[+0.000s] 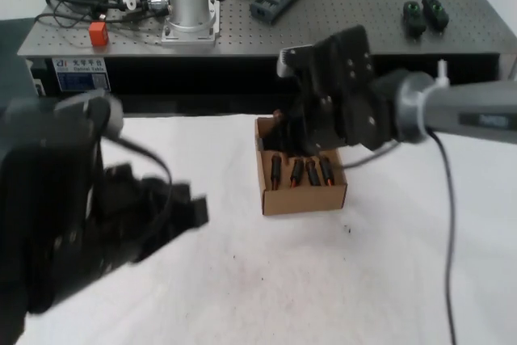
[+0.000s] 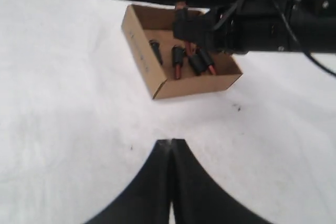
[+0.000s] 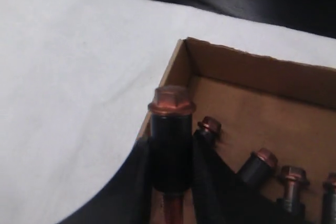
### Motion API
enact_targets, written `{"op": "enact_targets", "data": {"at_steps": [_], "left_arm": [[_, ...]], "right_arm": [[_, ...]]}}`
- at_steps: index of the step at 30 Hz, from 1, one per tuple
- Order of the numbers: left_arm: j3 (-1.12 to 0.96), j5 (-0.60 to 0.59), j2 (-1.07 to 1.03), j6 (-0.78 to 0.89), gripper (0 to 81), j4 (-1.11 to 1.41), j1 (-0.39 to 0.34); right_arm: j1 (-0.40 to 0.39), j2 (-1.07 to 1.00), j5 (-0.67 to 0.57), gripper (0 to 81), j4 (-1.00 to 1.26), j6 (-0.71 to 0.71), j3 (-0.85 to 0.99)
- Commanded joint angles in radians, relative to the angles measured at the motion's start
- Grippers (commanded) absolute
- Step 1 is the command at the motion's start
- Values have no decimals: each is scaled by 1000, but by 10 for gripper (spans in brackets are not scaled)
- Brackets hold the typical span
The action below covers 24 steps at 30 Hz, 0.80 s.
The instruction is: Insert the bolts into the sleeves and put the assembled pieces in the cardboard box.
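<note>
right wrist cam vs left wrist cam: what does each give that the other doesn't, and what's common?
Right wrist: a close look at the right gripper, shut on a black sleeve with a copper hex-headed bolt seated in it, above the box's corner.

Left wrist: the left gripper, shut with nothing in it, over the white cloth. It also has the right arm's black body over the box, and the box's whole outline.

Both: the brown cardboard box, assembled pieces lying in it, and the cloth.
</note>
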State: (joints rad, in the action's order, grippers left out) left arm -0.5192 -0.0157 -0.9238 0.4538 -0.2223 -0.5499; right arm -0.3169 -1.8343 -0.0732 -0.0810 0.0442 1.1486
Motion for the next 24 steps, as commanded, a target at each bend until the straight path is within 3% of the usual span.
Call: {"op": "enact_targets", "data": {"at_steps": [1,11,13,17,18,20,24], "left_arm": [[11,36,35,-14,0,-32,3],[107,65,262,-6,7,-144,3],[138,65,328,-6,7,-157,3],[191,65,451,-6,7,-193,3],[203,65,473,-6,7,-207,3],[221,65,520,-6,7,-239,3],[261,46,593,45,7,-285,3]], "right_arm": [[28,-159,40,17,-156,-5,224],[72,-219,11,1,-260,15,267],[72,-219,-17,87,-251,15,267],[72,-219,-42,356,-246,51,267],[72,-219,-42,391,-251,67,267],[72,-211,-71,387,-261,80,267],[76,-135,-153,295,-296,83,241]]}}
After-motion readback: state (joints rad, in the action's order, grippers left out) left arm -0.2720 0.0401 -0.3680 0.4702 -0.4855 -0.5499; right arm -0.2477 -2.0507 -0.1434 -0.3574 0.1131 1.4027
